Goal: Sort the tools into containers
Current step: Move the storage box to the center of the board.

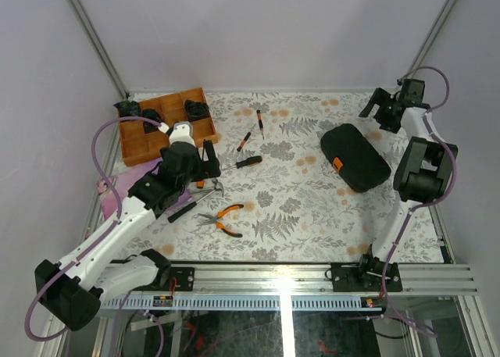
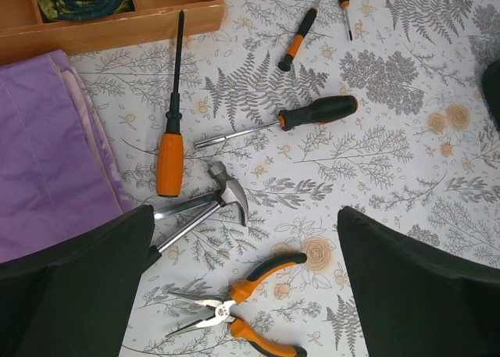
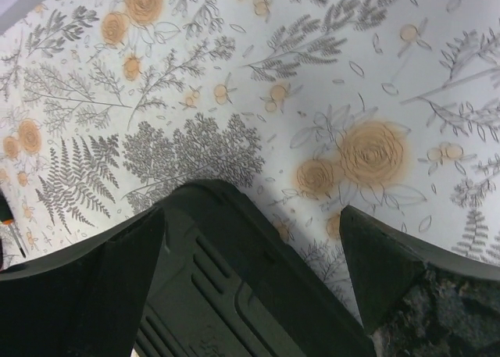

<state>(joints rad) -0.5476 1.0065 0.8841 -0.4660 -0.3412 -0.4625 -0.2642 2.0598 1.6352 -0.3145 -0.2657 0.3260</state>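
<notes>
The tools lie on the floral cloth left of centre. In the left wrist view I see orange-handled pliers (image 2: 242, 310), a steel-headed hammer (image 2: 226, 197), an orange-handled screwdriver (image 2: 170, 150), a black-handled screwdriver (image 2: 312, 113) and two thin short drivers (image 2: 301, 44). My left gripper (image 2: 246, 275) hangs open and empty above the pliers and hammer; it also shows in the top view (image 1: 207, 166). The black zip case (image 1: 355, 158) lies closed at the right, with an orange tab (image 1: 337, 164). My right gripper (image 3: 250, 248) is open and empty over a corner of the case (image 3: 234, 294).
An orange-brown wooden divided tray (image 1: 168, 123) with dark items stands at the back left. A purple cloth (image 2: 47, 177) lies beside it at the table's left edge. The walls of the enclosure close in the left, back and right.
</notes>
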